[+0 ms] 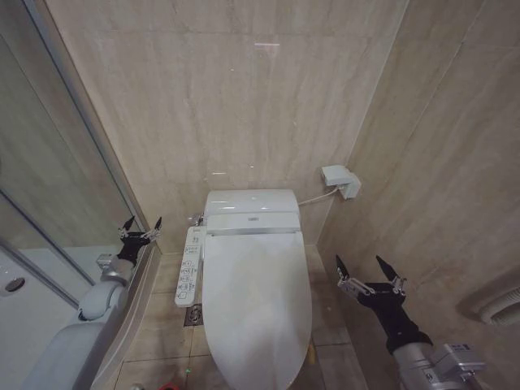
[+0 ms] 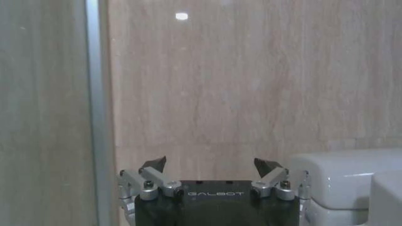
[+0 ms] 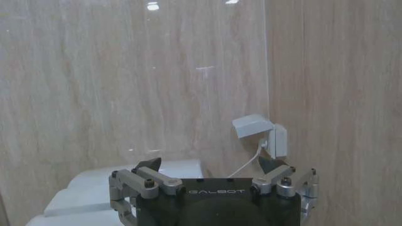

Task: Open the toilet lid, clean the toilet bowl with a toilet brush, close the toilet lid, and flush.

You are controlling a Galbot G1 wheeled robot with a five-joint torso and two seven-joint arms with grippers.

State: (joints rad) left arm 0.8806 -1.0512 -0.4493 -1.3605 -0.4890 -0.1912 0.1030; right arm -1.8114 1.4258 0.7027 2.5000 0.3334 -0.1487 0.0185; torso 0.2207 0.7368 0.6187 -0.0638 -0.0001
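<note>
With the toilet lid (image 1: 256, 301) down, the opening step is pending: left gripper (image 1: 140, 231) at nine o'clock and right gripper (image 1: 370, 273) at three hover wide-spread and empty, and one must reach the lid's front edge.

The toilet lid (image 1: 256, 301) lies shut with open air above it. The left tool (image 1: 140, 230), fingers spread, hangs in the narrow gap between the shower frame (image 1: 89, 146) and the control panel (image 1: 189, 266). The right tool (image 1: 370, 272), also spread, is squeezed between the lid and the side wall (image 1: 455, 162). A wall socket (image 1: 341, 179) and its cord jut out near the tank (image 1: 250, 201).
</note>
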